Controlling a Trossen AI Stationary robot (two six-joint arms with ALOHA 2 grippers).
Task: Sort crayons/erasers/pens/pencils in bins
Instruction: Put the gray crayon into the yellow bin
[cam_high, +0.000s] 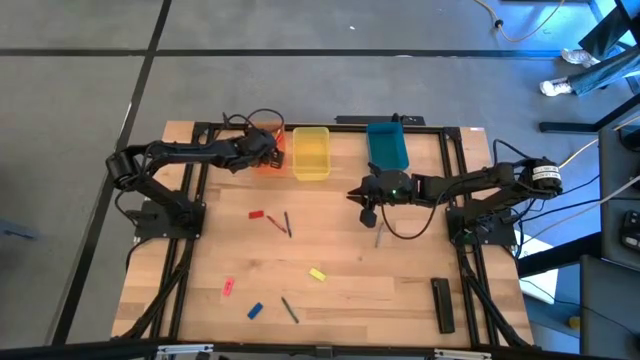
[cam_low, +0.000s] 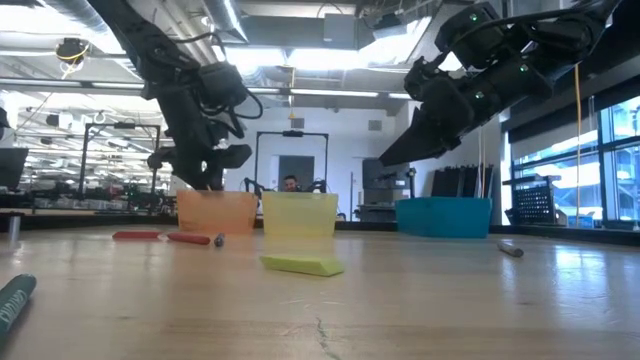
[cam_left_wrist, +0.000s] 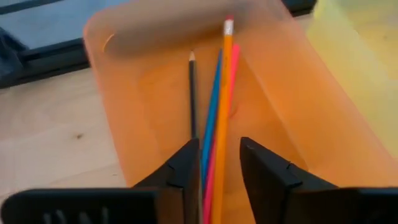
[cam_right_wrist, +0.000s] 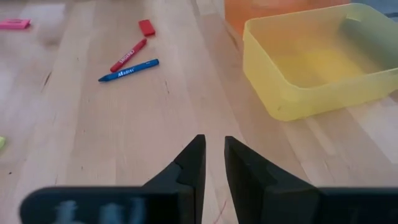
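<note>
Pencils are being dropped into the orange bin (cam_left_wrist: 155, 93) at eleven o'clock (left gripper (cam_left_wrist: 219, 163) jaws parting, pencils still between them); right gripper (cam_right_wrist: 213, 163), jaws nearly closed, empty, must be sent to an eraser next.

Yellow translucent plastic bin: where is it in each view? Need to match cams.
High view: yellow translucent plastic bin at the table's far edge, middle of the three bins.
Low view: centre, behind the flat yellow eraser.
Left wrist view: only a corner, upper right.
Right wrist view: upper right, empty.
Shared landmark: the orange translucent plastic bin beside it, visible in all four views.
</note>
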